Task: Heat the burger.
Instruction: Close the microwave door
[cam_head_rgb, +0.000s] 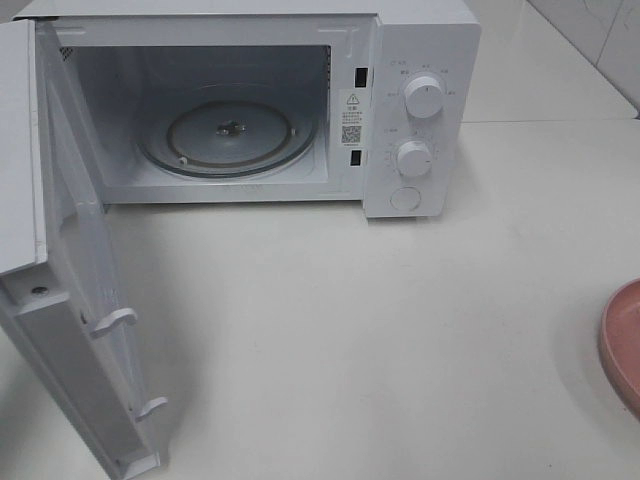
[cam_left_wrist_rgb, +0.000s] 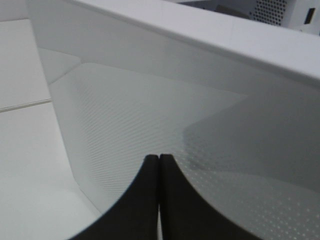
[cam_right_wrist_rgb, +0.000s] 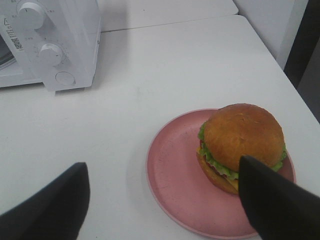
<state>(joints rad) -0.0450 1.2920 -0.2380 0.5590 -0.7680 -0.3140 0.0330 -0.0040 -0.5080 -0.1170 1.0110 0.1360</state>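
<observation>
The burger (cam_right_wrist_rgb: 242, 142), with a glossy brown bun and green lettuce frill, sits on a pink plate (cam_right_wrist_rgb: 172, 170); only the plate's rim (cam_head_rgb: 622, 345) shows at the right edge of the exterior high view. My right gripper (cam_right_wrist_rgb: 165, 192) hovers open above the plate's near side, one fingertip (cam_right_wrist_rgb: 260, 185) beside the burger, touching nothing. The white microwave (cam_head_rgb: 420, 60) stands at the back with its door (cam_head_rgb: 85, 300) swung wide open and the glass turntable (cam_head_rgb: 230, 135) bare. My left gripper (cam_left_wrist_rgb: 159, 159) is shut, empty, close against the door's dotted window (cam_left_wrist_rgb: 150, 125).
The microwave's two knobs (cam_head_rgb: 424, 97) and a round button (cam_head_rgb: 406, 198) face front. The open door juts toward the table's front left. White tabletop (cam_head_rgb: 380, 330) lies between microwave and plate. The table's right edge (cam_right_wrist_rgb: 295, 85) runs near the plate.
</observation>
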